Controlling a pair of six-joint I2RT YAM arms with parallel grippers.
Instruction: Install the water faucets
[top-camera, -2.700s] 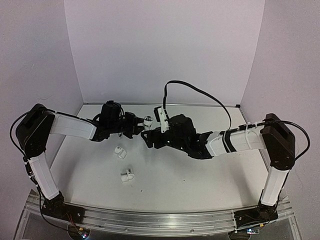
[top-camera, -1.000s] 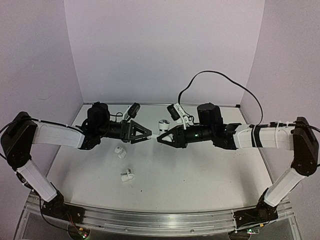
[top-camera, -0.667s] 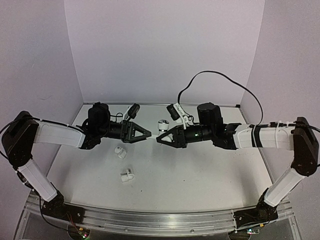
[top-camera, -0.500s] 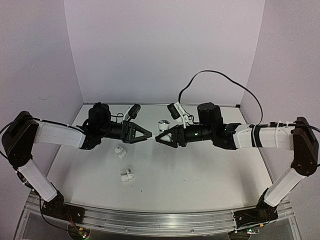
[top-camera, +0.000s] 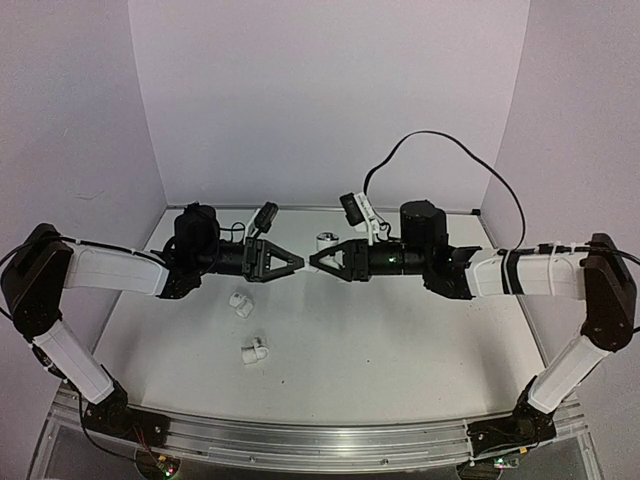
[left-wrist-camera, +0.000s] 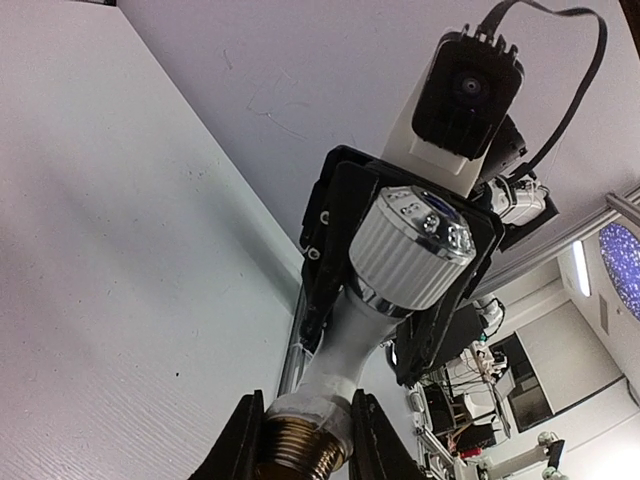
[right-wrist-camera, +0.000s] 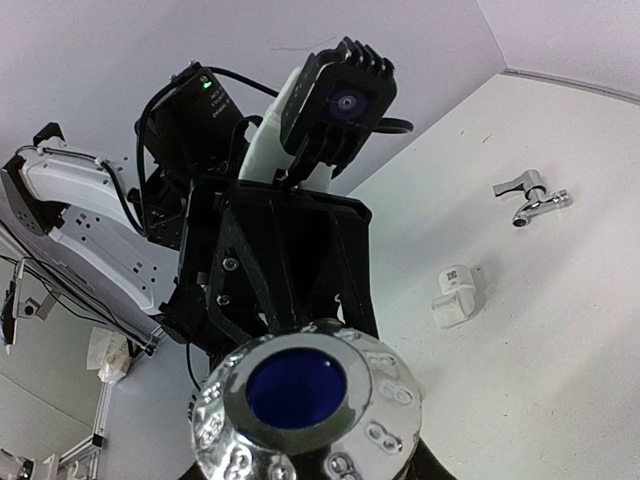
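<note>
Above table (top-camera: 400, 350), faucet (left-wrist-camera: 408, 248) between end effectors (top-camera: 298, 262) (top-camera: 316, 262)

White table (top-camera: 400, 340): white fitting (top-camera: 240, 304), second fitting (top-camera: 254, 350) near it

A white table (top-camera: 400, 345) is enclosed at the back and both sides by plain, pale lilac walls (top-camera: 330, 100), evenly lit. An aluminium rail (top-camera: 320, 437) is fixed along its near edge. Beyond the enclosure, a ceiling light strip (left-wrist-camera: 581, 268) and cluttered equipment (left-wrist-camera: 470, 400) are glimpsed.
</note>
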